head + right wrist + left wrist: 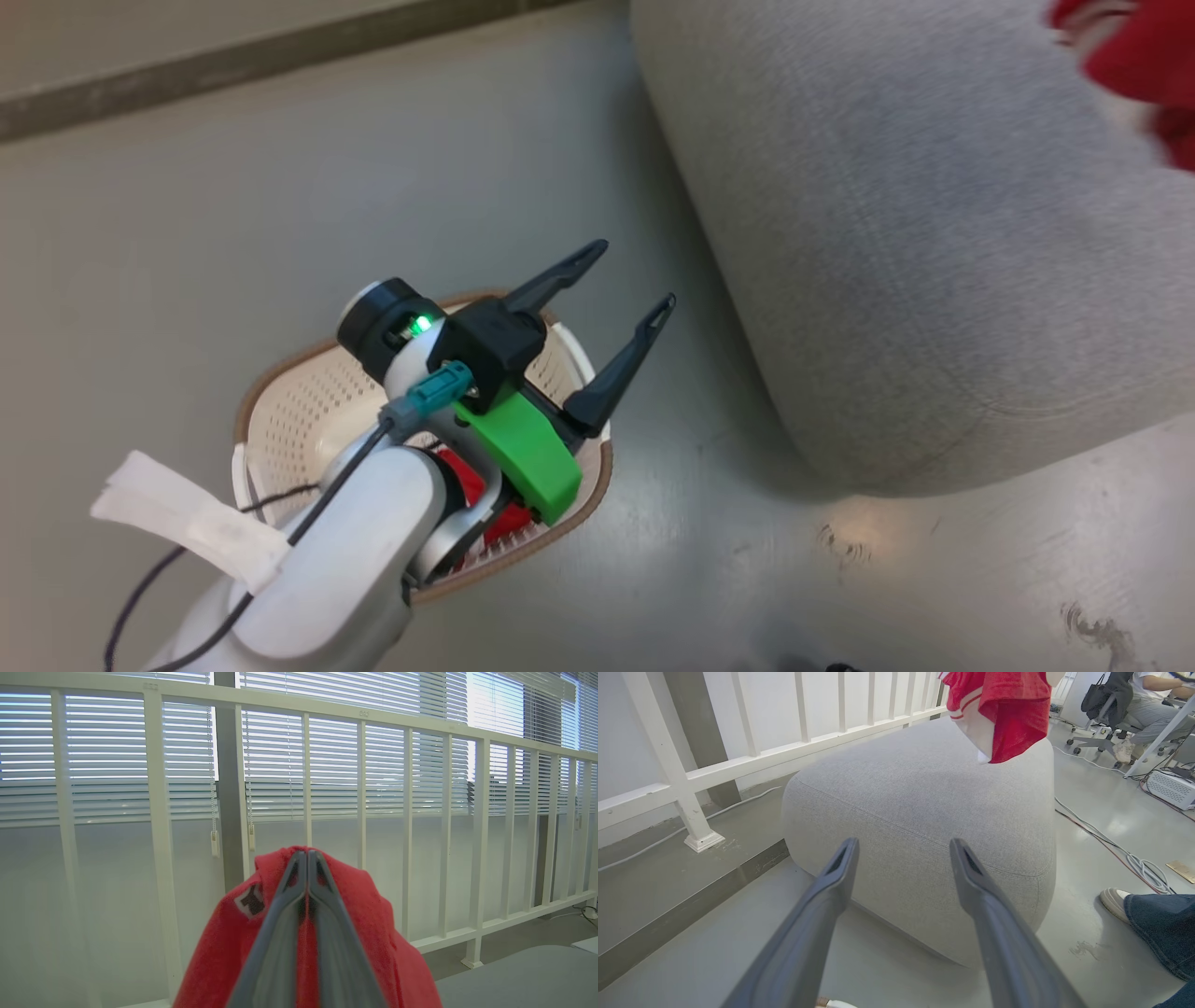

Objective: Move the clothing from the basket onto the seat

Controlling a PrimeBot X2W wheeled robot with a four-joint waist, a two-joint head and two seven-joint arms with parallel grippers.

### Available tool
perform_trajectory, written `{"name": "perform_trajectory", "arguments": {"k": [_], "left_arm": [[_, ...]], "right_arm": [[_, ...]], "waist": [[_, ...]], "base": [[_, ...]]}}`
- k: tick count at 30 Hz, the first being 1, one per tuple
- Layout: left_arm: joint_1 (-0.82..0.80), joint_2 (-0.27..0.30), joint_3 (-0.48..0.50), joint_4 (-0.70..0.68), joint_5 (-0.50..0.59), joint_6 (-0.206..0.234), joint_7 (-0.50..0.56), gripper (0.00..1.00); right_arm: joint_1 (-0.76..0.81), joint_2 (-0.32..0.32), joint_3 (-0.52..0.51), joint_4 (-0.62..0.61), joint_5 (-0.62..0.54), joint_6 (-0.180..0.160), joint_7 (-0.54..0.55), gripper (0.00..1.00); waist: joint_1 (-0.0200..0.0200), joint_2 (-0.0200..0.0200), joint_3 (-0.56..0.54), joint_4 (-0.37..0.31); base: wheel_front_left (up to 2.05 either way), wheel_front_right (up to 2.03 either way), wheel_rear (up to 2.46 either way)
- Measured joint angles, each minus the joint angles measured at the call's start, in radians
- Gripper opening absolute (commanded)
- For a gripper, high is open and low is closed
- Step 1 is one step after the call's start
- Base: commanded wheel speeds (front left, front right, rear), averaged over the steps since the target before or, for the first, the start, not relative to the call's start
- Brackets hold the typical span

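One garment point(210, 952) clenched in right jaws above seat point(924, 788), patch point(250, 900) unreadable, second garment point(509, 523) half hidden in basket point(280, 373), left jaws spread

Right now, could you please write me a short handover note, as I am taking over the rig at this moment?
Left gripper: open and empty, above the basket, which stands on the floor beside the seat.
Right gripper: shut on one red garment, which hangs over the seat, not yet laid down.
Second red garment: in the basket.
Done: one garment is out of the basket.
Left: lay it on the seat, then move the other.
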Motion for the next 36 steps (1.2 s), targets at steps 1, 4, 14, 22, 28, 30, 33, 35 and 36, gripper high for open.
{"name": "perform_trajectory", "arguments": {"k": [1,4,14,22,28,30,33,35,36], "left_arm": [[-0.004,0.008,0.001,-0.007,0.003,0.000,0.002,1.00],[-0.020,0.026,0.007,-0.029,0.010,0.000,0.010,1.00],[-0.041,0.087,0.016,-0.079,0.021,-0.004,0.034,1.00],[-0.042,0.111,0.015,-0.110,0.024,-0.009,0.054,1.00],[-0.045,0.114,0.011,-0.132,0.024,-0.012,0.064,1.00],[-0.045,0.119,0.010,-0.132,0.024,-0.012,0.071,1.00],[-0.045,0.124,0.011,-0.134,0.024,-0.012,0.071,1.00],[-0.045,0.128,0.011,-0.136,0.024,-0.012,0.072,1.00],[-0.045,0.130,0.011,-0.136,0.023,-0.012,0.072,1.00]], "right_arm": [[-0.011,-0.004,0.000,0.006,-0.004,0.000,0.002,0.00],[-0.039,-0.011,-0.004,0.023,-0.005,-0.002,0.002,0.00],[-0.095,-0.018,-0.017,0.106,-0.007,-0.021,-0.026,0.00],[-0.094,0.004,-0.043,0.188,-0.007,-0.055,-0.043,0.00],[-0.056,0.013,-0.074,0.276,0.007,-0.071,-0.052,0.00],[-0.027,0.025,-0.080,0.314,0.010,-0.073,-0.053,0.00],[0.017,0.045,-0.092,0.364,0.025,-0.081,-0.055,0.00],[0.037,0.052,-0.097,0.385,0.035,-0.081,-0.062,0.00],[0.040,0.054,-0.100,0.393,0.038,-0.081,-0.062,0.00]], "waist": [[0.0000,0.0000,0.014,0.008],[0.0000,0.0000,0.055,0.029],[0.0000,0.0000,0.174,0.070],[0.0000,0.0000,0.220,0.053],[0.0000,0.0000,0.244,0.032],[0.0000,0.0000,0.250,0.028],[0.0000,0.0000,0.254,0.024],[0.0000,0.0000,0.256,0.022],[0.0000,0.0000,0.257,0.021]], "base": [[0.00,0.00,0.00],[0.00,0.00,0.00],[0.00,0.00,0.00],[0.00,0.00,0.00],[0.00,0.00,0.00],[0.00,0.00,0.00],[0.00,0.00,0.00],[0.00,0.00,0.00],[0.00,0.00,0.00]]}}
